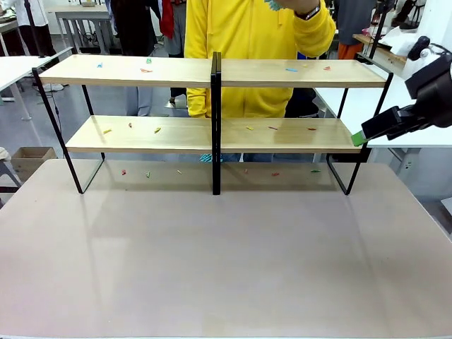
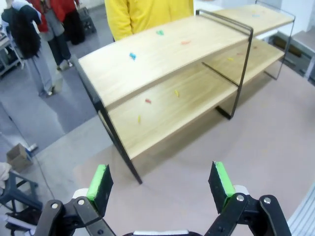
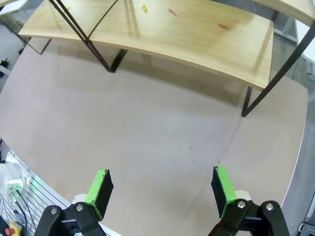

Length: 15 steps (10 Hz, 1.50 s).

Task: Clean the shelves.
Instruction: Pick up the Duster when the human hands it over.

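The shelves stand across the far half of the table, two light-wood boards on a black frame with a centre post. Small coloured scraps lie scattered on the top board, on the lower board and on the table beneath. My right gripper hovers at the right end of the lower board; in its wrist view it is open and empty above bare tabletop. My left gripper is open and empty too, off the shelves' left end, high above the table.
A person in a yellow top stands close behind the shelves, one hand raised. White tables flank the scene at left and right. A cardboard box sits on the floor at left. The near tabletop is bare.
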Tool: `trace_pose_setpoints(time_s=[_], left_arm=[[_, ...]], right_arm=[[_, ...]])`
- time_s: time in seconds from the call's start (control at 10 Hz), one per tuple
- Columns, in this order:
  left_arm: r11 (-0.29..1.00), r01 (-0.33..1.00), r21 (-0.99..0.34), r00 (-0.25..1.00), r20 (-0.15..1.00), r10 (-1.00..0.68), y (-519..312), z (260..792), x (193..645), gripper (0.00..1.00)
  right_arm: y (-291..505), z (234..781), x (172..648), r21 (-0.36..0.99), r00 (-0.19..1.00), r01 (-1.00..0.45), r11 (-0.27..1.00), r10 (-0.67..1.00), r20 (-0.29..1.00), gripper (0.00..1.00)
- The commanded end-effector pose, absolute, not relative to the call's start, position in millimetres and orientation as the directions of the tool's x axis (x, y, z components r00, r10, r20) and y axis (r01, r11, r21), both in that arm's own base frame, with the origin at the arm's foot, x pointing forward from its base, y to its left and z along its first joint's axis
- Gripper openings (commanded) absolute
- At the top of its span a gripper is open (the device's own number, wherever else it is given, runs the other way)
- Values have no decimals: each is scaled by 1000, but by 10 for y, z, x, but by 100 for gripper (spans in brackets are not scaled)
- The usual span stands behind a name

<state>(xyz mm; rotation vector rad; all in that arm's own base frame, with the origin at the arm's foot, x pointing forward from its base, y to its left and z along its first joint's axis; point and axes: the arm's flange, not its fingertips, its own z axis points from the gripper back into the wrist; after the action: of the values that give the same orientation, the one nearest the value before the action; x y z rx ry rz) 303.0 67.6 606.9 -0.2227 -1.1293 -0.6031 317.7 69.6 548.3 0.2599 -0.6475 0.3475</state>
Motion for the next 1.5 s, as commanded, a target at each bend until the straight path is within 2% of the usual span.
trace_pose_setpoints(time_s=[0.0,0.2,0.3,0.9,1.1,1.4], left_arm=[[848,515,125,245,926,-286,-171,5605,2708,100],[851,511,123,270,917,-294,-537,5712,2826,100],[829,545,127,245,921,-303,52,6300,3032,100],[839,533,112,253,925,-284,83,6309,3043,100],[794,599,107,307,885,-351,-25,6408,3220,100],[784,613,97,431,790,-435,-214,6470,3572,100]], right_arm=[[672,5324,3167,156,733,-439,885,252,632,100],[703,5313,3180,156,733,-446,881,260,629,100],[706,5307,3182,156,732,-450,879,263,628,100],[790,5283,3289,146,746,-449,882,279,605,100],[788,5280,3270,146,745,-449,882,279,606,100],[731,5243,3296,162,755,-438,884,264,600,100]])
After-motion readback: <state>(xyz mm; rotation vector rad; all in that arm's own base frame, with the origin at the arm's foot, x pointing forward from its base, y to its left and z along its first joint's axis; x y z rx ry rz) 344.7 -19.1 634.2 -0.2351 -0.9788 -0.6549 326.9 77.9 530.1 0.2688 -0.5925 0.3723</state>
